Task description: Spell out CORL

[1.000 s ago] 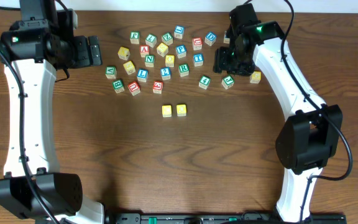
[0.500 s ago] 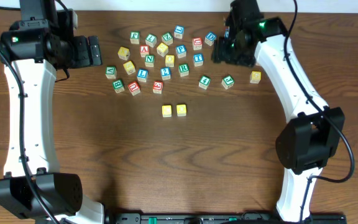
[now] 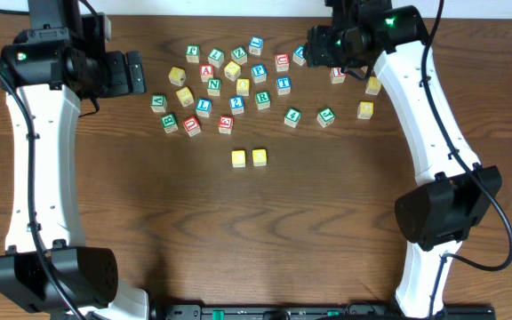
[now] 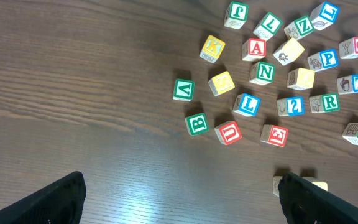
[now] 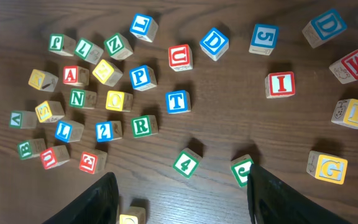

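Two yellow-topped cubes (image 3: 238,158) (image 3: 260,157) sit side by side in front of the pile. One shows at the bottom of the right wrist view (image 5: 131,217). In the left wrist view they are partly hidden behind my right finger (image 4: 279,184). The green R cube (image 3: 263,98) (image 5: 141,126) (image 4: 330,102) and a blue L cube (image 3: 204,106) (image 5: 61,130) (image 4: 247,104) lie in the pile. My left gripper (image 3: 134,73) (image 4: 179,202) is open and empty, left of the pile. My right gripper (image 3: 316,46) (image 5: 179,205) is open and empty, high at the pile's far right.
Many other letter cubes lie scattered at the back: a red A (image 4: 255,48), red U (image 5: 178,57), blue D (image 5: 214,42), red I (image 5: 279,84), green 4 (image 5: 185,163), yellow G (image 5: 328,167) and yellow K (image 5: 356,114). The table's far edge is just behind my right gripper.
My right arm has risen and pulled back toward the far edge, uncovering cubes at the right of the pile. The left arm and the yellow cubes have not moved.
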`<state>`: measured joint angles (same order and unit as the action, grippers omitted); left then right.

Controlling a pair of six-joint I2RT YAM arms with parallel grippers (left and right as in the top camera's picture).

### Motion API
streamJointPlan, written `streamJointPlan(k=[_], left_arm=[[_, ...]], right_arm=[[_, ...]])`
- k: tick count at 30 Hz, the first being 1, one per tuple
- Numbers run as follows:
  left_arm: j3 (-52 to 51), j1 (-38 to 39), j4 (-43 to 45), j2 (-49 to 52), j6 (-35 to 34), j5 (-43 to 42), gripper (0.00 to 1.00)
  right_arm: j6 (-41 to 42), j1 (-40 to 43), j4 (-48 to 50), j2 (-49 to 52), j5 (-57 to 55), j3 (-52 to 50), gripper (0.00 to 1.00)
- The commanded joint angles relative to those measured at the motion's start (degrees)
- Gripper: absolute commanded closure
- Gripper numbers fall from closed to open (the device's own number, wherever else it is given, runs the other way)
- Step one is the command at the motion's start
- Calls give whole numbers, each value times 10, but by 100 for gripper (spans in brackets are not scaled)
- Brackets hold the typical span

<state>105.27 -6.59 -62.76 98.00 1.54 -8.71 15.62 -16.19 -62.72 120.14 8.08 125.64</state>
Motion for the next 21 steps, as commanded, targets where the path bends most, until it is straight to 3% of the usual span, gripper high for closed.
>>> streamJointPlan(k=[1,21], left_arm=[[15,2,-1,1,3,-3,2],[15,2,-1,1,3,-3,2]], right_arm=[[-10,-4,1,-7,-4,-5,38],[-9,-18,1,11,-4,-17,38]])
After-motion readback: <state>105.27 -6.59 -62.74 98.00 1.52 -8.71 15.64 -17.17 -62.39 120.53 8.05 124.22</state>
